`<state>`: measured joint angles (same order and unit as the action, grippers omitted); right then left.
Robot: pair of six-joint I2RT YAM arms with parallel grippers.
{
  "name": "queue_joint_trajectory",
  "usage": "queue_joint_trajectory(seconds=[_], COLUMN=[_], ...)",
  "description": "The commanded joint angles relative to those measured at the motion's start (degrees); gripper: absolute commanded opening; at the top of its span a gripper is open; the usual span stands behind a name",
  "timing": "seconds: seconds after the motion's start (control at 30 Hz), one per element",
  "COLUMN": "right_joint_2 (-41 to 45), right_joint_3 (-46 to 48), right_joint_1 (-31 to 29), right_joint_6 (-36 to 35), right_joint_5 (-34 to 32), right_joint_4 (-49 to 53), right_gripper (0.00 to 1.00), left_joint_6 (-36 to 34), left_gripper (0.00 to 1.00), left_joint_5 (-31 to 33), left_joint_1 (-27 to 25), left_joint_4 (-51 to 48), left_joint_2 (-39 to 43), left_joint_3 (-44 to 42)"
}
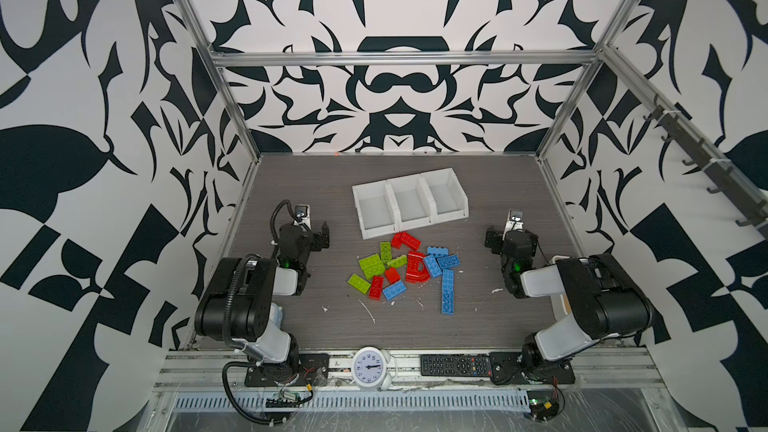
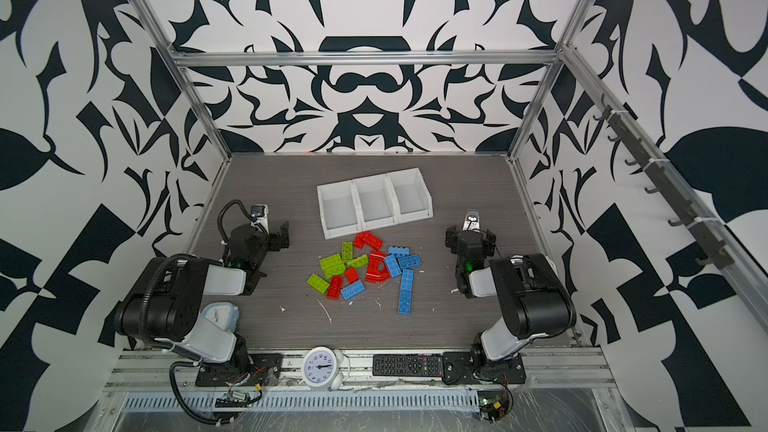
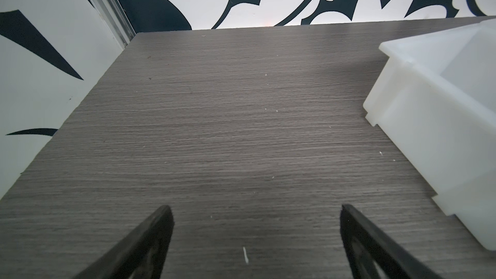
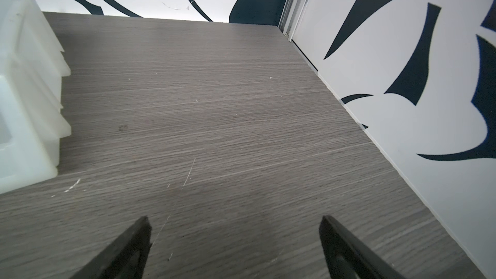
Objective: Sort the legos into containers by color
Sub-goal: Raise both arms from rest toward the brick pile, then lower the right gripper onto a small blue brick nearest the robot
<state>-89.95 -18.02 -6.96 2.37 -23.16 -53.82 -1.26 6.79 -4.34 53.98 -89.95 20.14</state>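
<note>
Black and spread wide, our left fingers hold nothing and hang over bare worktop. Our right fingers are just as open and empty. The legos lie heaped mid-worktop between the two arms, well apart from both pairs of fingers. The containers sit just beyond the heap, on its far side. Bare worktop flanks the heap on the left and right, and the side walls stand close outside each arm.
</note>
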Motion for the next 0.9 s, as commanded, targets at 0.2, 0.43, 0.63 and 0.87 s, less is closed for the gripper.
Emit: queue_joint_trajectory(seconds=[0.2, 0.43, 0.63, 0.87], right_joint_2=[0.57, 1.92, 13.26, 25.11], right_joint_3=[-1.66, -1.59, -11.82, -22.23], right_joint_1=[-0.16, -0.55, -9.55, -20.37], right_joint_6=[-0.61, -0.81, -5.86, 15.86], right_joint_5=[1.13, 1.22, 0.21, 9.69], right_joint_4=[-0.38, -0.15, 27.07, 68.06], right_gripper=[1.0, 0.99, 0.91, 0.78], left_joint_6=[0.38, 0.27, 0.36, 16.98], left_gripper=[0.99, 0.99, 0.99, 1.0], left_joint_5=[-0.69, -0.69, 3.02, -7.46], left_joint_1=[0.23, 0.26, -1.06, -7.94], left_joint_4=[-0.49, -0.12, -14.68, -37.49], left_joint_2=[0.35, 0.39, 11.94, 30.12], left_joint_3=[0.95, 0.7, 4.25, 11.37])
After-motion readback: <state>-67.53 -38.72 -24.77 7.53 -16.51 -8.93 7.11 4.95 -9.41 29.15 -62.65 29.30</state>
